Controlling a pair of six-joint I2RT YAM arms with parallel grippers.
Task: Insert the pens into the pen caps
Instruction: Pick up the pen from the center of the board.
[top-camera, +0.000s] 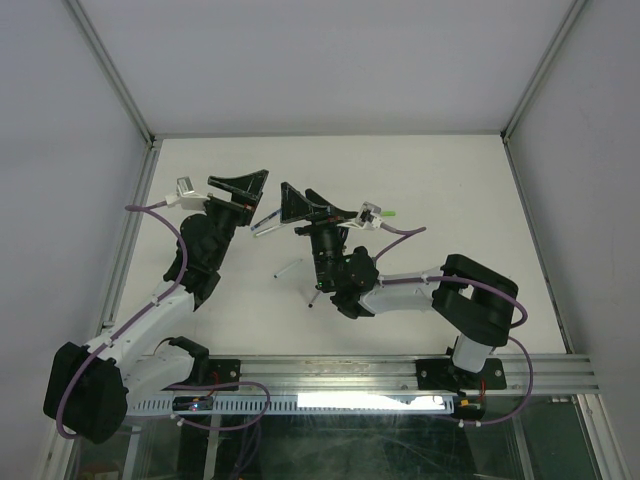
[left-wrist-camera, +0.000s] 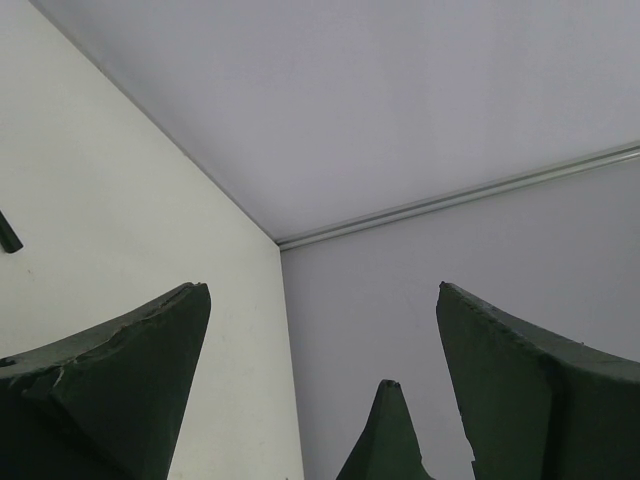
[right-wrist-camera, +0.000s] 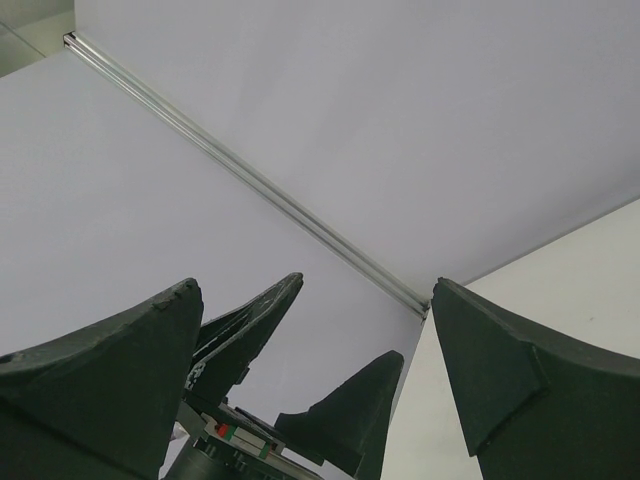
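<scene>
- Wide open and tipped up at the wall, the left jaws and the right jaws are seen low in both wrist views. Nothing is held in either.
- One pen (top-camera: 266, 224) should be gripped at its middle and kept level, so its tip can be lined up with a cap.
- Pens are shown only from above. That pen lies on the worktop (top-camera: 440, 180) beside the jaws, and a second pen (top-camera: 287, 268) lies nearer.
- A green bit (top-camera: 390, 212) may be a cap.

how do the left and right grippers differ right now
The left gripper sits to the left of the right gripper. The right gripper's camera shows two of the left gripper's fingers; the left gripper's camera shows only one fingertip of the right. Both are open and empty.
</scene>
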